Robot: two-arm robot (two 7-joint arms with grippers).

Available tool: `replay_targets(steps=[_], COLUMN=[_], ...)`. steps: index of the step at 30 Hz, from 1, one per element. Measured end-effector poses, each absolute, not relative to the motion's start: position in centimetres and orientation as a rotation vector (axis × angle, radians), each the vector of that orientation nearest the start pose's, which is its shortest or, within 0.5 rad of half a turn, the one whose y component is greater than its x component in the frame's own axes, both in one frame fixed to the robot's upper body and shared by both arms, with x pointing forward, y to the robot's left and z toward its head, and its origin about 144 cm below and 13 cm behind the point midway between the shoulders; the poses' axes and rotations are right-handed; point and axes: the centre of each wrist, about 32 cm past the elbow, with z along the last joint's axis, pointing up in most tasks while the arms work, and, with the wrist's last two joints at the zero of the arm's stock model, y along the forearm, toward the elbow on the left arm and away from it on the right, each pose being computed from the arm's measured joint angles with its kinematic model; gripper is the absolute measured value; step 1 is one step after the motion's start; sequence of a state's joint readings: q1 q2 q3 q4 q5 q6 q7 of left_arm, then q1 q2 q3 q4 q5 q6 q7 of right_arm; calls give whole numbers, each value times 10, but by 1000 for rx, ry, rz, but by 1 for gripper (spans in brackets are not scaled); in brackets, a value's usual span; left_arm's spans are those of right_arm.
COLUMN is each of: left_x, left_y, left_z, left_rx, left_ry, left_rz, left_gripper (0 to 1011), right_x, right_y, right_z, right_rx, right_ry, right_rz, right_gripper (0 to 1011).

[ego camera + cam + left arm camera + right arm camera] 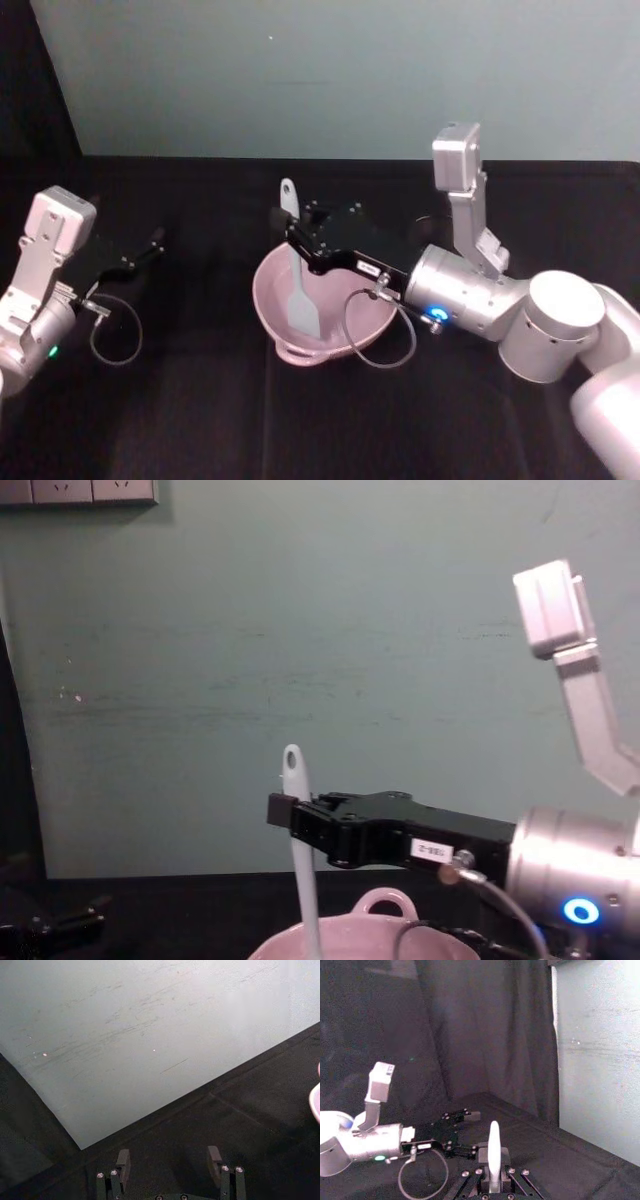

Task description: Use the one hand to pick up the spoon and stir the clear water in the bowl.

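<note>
My right gripper (290, 232) reaches in from the right above the pale pink bowl (262, 285) and is shut on the handle of the white spoon (297, 290). The spoon stands nearly upright, with its holed end above the fingers and its flat blade down inside the bowl. In the chest view the right gripper (283, 813) clamps the spoon (303, 880) above the bowl (375, 928), whose loop handle shows on the rim. The right wrist view has the spoon (493, 1147) between the fingers (506, 1157). I cannot make out the clear water in the bowl.
My left gripper (155, 241) is parked open over the black cloth at the left, well away from the bowl; its fingers (122, 1162) frame bare cloth, and the bowl's edge (316, 1102) shows at the side. A teal wall (350, 70) stands behind the table.
</note>
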State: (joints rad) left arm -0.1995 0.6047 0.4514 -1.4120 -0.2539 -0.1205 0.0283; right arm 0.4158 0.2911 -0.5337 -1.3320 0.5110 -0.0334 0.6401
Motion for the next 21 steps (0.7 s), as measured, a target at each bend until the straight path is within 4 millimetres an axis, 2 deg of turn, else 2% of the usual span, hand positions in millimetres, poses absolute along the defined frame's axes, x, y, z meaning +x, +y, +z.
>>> replay_targets(steps=[10,15,21], left_x=[489,489,489], left_y=[310,310,310], left_z=[1140,1140,1140], left_rx=[304,305,304], left_ry=[-285,-285,-285], left_rz=[1248,1248,1248], left_gripper=[1011,1011,1011], right_x=[570,579,581], right_y=[-165,-170,-179], right_z=[1172,1171,1174], right_rx=[97,94,72], right_ry=[-55,-90,-117], right_rz=[-604,-668,-709], right_gripper=[121,121,121])
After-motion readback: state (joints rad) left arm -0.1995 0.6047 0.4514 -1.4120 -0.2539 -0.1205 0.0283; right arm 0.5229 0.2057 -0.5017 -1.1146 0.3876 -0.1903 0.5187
